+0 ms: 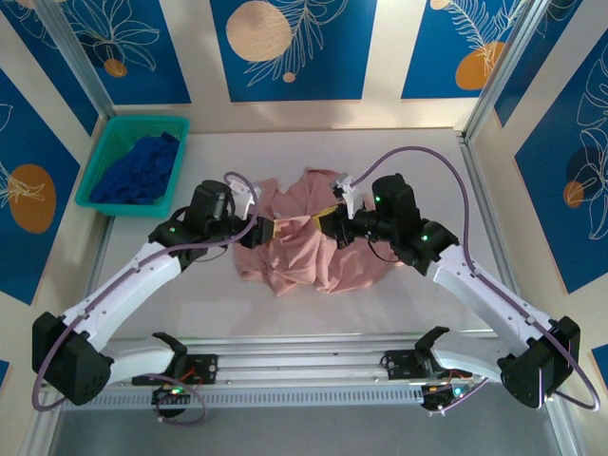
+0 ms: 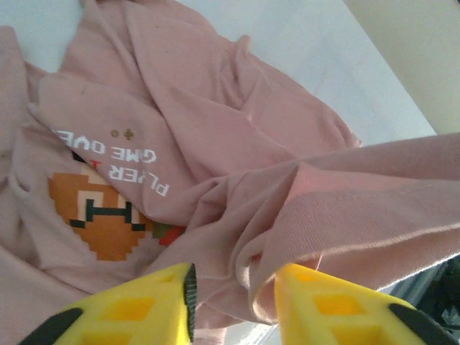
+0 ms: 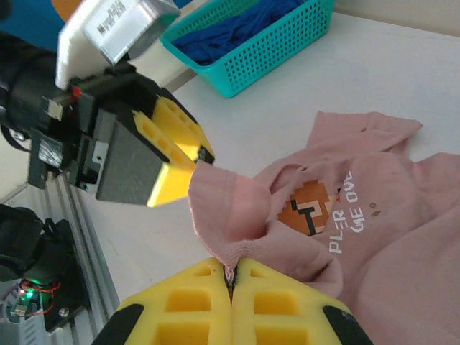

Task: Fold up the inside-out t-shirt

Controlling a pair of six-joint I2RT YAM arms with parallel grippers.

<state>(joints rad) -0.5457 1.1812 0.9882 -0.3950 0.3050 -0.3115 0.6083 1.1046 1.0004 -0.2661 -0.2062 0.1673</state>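
Item 1. Right gripper [image 3: 231, 274]: yellow fingers pressed together, pinching a ribbed hem of the inside-out t-shirt [image 1: 304, 252] and lifting it into a raised fold.

Item 2. Left gripper [image 2: 233, 287]: fingers parted with a gap between them. A bunched fold of the pink cloth lies in that gap, and whether either finger presses it cannot be told. The two grippers face each other just above the garment.

Item 3. T-shirt: crumpled in a heap at the middle of the table [image 1: 285, 309], midway between its left and right edges. The pixel print [image 2: 108, 215] with white lettering faces up.

Item 4. Teal basket [image 1: 100, 157]: at the far-left corner of the table, well apart from the shirt, holding a dark blue garment [image 1: 142, 171].
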